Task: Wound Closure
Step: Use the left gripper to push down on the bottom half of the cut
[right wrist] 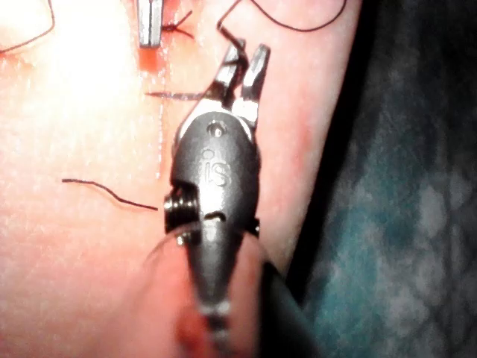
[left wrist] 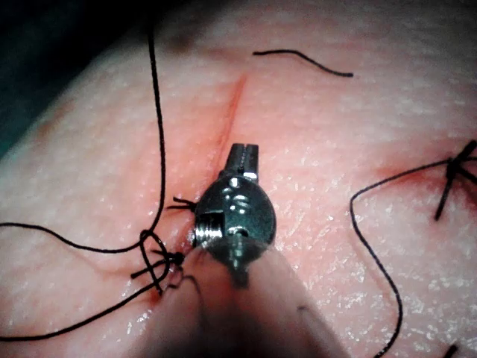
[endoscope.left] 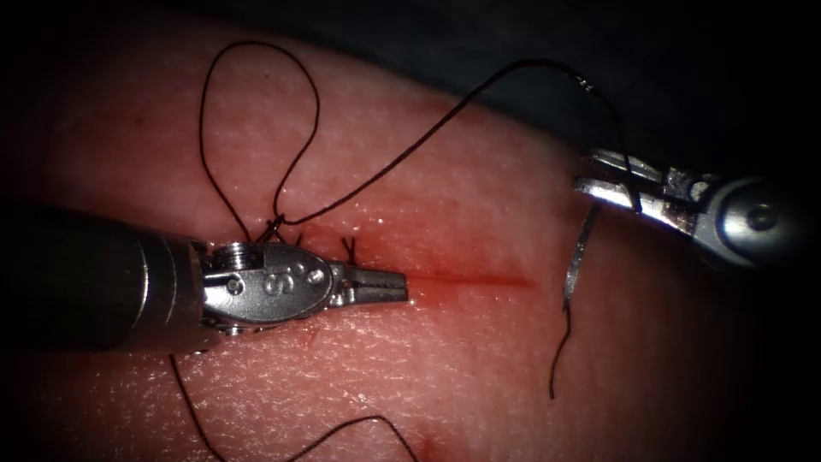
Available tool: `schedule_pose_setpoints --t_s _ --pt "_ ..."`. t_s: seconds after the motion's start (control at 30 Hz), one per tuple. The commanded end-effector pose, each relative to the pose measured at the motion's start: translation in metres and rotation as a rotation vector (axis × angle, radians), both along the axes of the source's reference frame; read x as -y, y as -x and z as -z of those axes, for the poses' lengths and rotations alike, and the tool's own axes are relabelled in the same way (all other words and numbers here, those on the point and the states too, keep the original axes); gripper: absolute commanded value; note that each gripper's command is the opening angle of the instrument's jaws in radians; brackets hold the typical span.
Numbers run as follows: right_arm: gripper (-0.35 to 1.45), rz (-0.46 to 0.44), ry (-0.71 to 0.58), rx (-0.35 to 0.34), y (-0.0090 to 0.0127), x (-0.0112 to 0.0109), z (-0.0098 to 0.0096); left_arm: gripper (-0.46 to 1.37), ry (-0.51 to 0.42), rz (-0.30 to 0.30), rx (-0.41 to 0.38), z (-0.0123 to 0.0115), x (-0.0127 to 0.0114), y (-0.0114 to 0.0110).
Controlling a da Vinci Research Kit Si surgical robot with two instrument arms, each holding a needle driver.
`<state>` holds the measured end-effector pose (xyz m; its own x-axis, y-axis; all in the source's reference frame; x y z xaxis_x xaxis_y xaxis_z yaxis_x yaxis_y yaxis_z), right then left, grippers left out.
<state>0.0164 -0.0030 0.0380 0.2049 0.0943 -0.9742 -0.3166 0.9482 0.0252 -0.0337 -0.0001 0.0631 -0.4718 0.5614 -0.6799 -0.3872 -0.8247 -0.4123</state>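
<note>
Rightward, needle (endoscope.left: 580, 253) in right end effector (endoscope.left: 609, 178) (off tissue (endoscope.left: 479, 359)).

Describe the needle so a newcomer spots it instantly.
Start at the red cut in the tissue, then look past its right end. Below the right tool hangs the needle, a curved grey-silver sliver above the surface, not in the tissue. Unlike the thin dark thread, it is flat, pale and shiny.

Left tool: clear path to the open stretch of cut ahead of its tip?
Probably yes. The left tool lies along the cut, jaws shut and empty, bare tissue ahead. The right tool holds the needle off right.
</note>
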Motion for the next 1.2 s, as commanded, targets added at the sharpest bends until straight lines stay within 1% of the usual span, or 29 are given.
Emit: schedule_pose_setpoints --t_s 0.03,0.13,0.23,0.37,0.47,0.6,0.77,0.87,1.03,1.2 --pt "-0.35 0.0 0.016 0.001 -0.0001 -0.0002 -0.0002 -0.35 0.0 -0.003 0.002 -0.0003 0.0002 0.0001" --pt "-0.35 0.014 0.057 -0.002 -0.0003 -0.0002 -0.0002 -0.35 0.003 -0.002 0.003 -0.0015 0.001 0.0004" --pt "-0.35 0.027 0.118 -0.011 -0.0007 0.0001 0.0004 -0.35 0.001 0.002 -0.004 -0.0032 0.0014 0.0006" --pt "-0.35 0.042 0.183 -0.022 -0.0011 0.0009 0.0016 -0.35 -0.004 0.006 -0.004 -0.0048 0.0009 0.0004" --pt "-0.35 0.039 0.215 -0.023 -0.0012 0.0014 0.0023 -0.35 0.009 0.02 -0.021 -0.0058 0.0005 0.0001" --pt "-0.35 0.044 0.233 -0.02 -0.0013 0.0017 0.0023 -0.35 0.019 0.029 -0.032 -0.007 0.0003 0.0001" --pt "-0.35 0.042 0.235 -0.021 -0.0013 0.0017 0.0021 -0.35 0.015 0.008 -0.075 -0.009 0.0013 -0.0001" --pt "-0.35 0.041 0.234 -0.021 -0.0013 0.0016 0.0022 -0.35 0.015 -0.002 -0.087 -0.0094 0.002 -0.0005" --pt "-0.35 0.041 0.244 -0.016 -0.0015 0.0012 0.002 -0.35 0.014 -0.005 -0.085 -0.0088 0.0026 -0.0011" --pt "-0.35 0.06 0.295 -0.026 -0.0026 0.0003 -0.0003 -0.35 0.014 -0.004 -0.086 -0.0086 0.0028 -0.0008"
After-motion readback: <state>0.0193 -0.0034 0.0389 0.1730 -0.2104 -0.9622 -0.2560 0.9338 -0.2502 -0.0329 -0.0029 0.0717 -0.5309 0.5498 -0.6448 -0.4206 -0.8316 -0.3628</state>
